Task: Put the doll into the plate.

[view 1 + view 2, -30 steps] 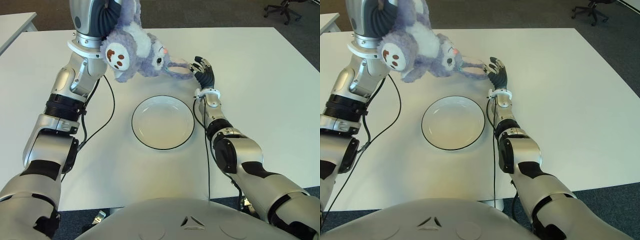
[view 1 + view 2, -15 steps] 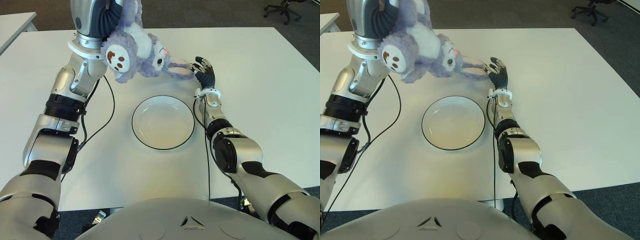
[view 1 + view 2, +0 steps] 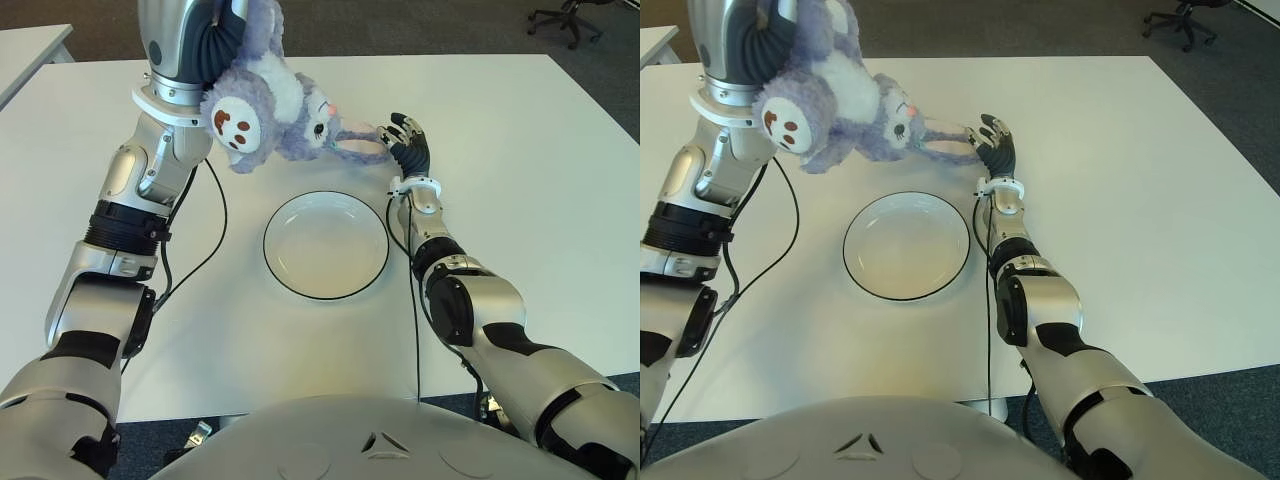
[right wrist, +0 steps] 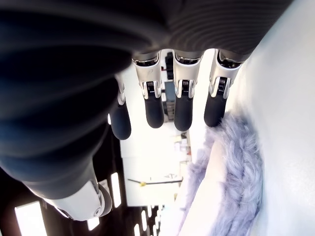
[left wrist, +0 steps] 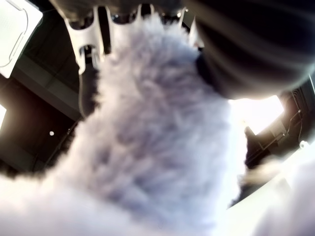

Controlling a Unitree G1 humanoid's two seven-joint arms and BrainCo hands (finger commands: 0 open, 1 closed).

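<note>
One plate point(image 3: 326, 245) lies nearest on the white table point(image 3: 520, 150): round, white, shallow, with a thin dark rim and a smooth glossy face, and nothing lies in it. Two dark cables trail over the table, one curving past the plate's left side, one running down beside its right.

Beyond the plate's right edge is the right hand point(image 3: 405, 140), dark-fingered on a silver forearm, low over the table. Its fingers point(image 4: 154, 105) are spread and loosely extended, closed on nothing; in the right wrist view four of them line up side by side with a strip of purple fur just beside them. That fur is a long ear of the doll, whose tip lies beside the right hand's fingertips; whether they touch it cannot be told.

There is one doll point(image 3: 275, 110), a fluffy plush of lavender fur with a white belly, a pale foot sole marked with brown pads, and long floppy ears. It hangs in the air above the table, beyond the plate's far-left rim, not in the plate. The left hand point(image 3: 225, 30) grips it from above, raised high on its silver arm; in the left wrist view the pale fingers point(image 5: 87, 46) are curled into the soft pile, which fills most of that view.

Farther off, a second white table's corner shows at far left, and one wheeled chair base stands on dark carpet at far right.
</note>
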